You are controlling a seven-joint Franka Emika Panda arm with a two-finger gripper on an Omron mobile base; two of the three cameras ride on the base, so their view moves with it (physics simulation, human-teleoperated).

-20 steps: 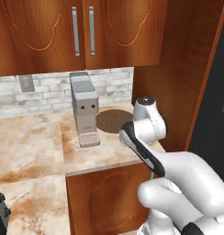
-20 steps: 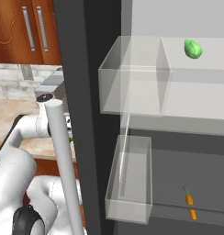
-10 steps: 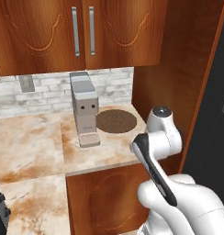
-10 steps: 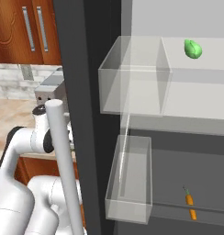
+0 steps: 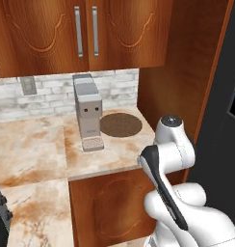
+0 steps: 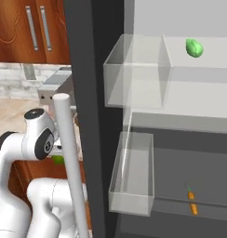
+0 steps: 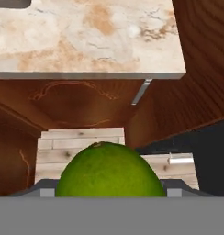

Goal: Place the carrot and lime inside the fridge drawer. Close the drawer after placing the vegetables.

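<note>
Where lime [image 7: 109, 170] nears counter [image 7: 86, 36] edge

The lime [image 7: 109, 170] hides the tool's fingertips; the carrot [image 6: 192, 202] is partly hidden behind the drawer's edge.

Rendered home kitchen, brown wooden wall cabinets [image 5: 85, 34], speckled marble counter [image 5: 37, 149], grey coffee machine [image 5: 88, 111], open fridge with clear plastic bins [image 6: 134, 69]

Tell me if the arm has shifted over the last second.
Yes. In the left base view the arm has swung right, away from the coffee machine, toward the fridge.
</note>
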